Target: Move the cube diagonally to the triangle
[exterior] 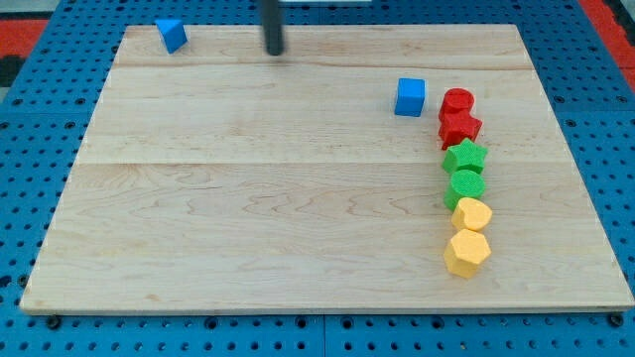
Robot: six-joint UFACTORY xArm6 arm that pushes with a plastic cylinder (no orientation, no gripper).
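Observation:
A blue cube (409, 97) sits on the wooden board at the view's upper right, just left of the red blocks. A blue triangle (172, 35) sits near the board's top left corner. My tip (274, 51) is moving fast near the board's top edge, between the two blue blocks. It is well to the left of and above the cube, and to the right of the triangle, touching neither.
A column of blocks runs down the view's right: a red cylinder (457, 101), a red star (459, 128), a green star (465, 157), a green cylinder (465, 185), a yellow heart (473, 213), a yellow hexagon (467, 252). The wooden board (248, 198) lies on a blue pegboard.

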